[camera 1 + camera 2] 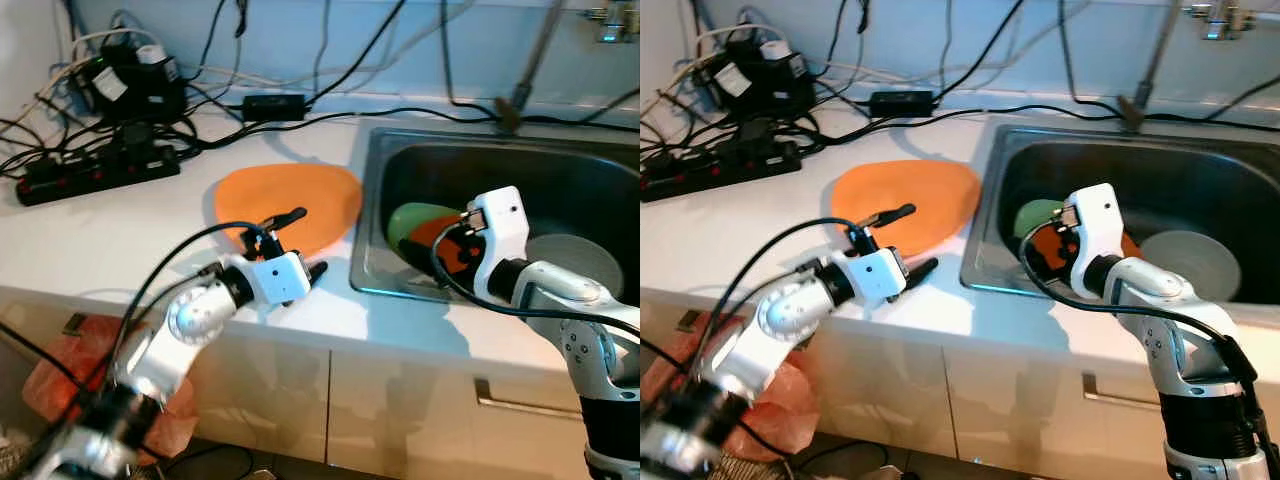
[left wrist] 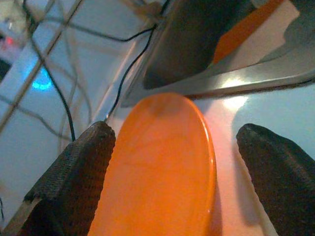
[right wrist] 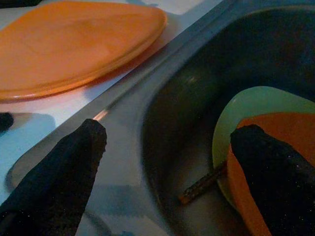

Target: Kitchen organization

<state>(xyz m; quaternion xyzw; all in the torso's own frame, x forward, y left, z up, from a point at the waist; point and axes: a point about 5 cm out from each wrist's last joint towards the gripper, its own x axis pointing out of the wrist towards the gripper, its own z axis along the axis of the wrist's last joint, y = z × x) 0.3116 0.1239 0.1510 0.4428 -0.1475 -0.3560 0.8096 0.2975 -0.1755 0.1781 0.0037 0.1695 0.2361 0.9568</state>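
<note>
My left end effector (image 1: pixel 298 243): fingers spread, straddling the near edge of the orange plate (image 1: pixel 290 203) on the white bench (image 1: pixel 90 235) | my right end effector (image 3: pixel 167 172): released (nothing held), at sink (image 1: pixel 560 170) rim | green bowl (image 3: pixel 256 105) and orange bowl (image 3: pixel 280 132) lie in the sink.

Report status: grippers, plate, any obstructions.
Left gripper open, straddling orange plate edge on counter. Right gripper open over sink, near green plate and orange dish. Cables behind plate, not blocking.

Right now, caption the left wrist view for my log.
Left gripper, jaws open, astride the orange plate on the white counter beside the sink.
</note>
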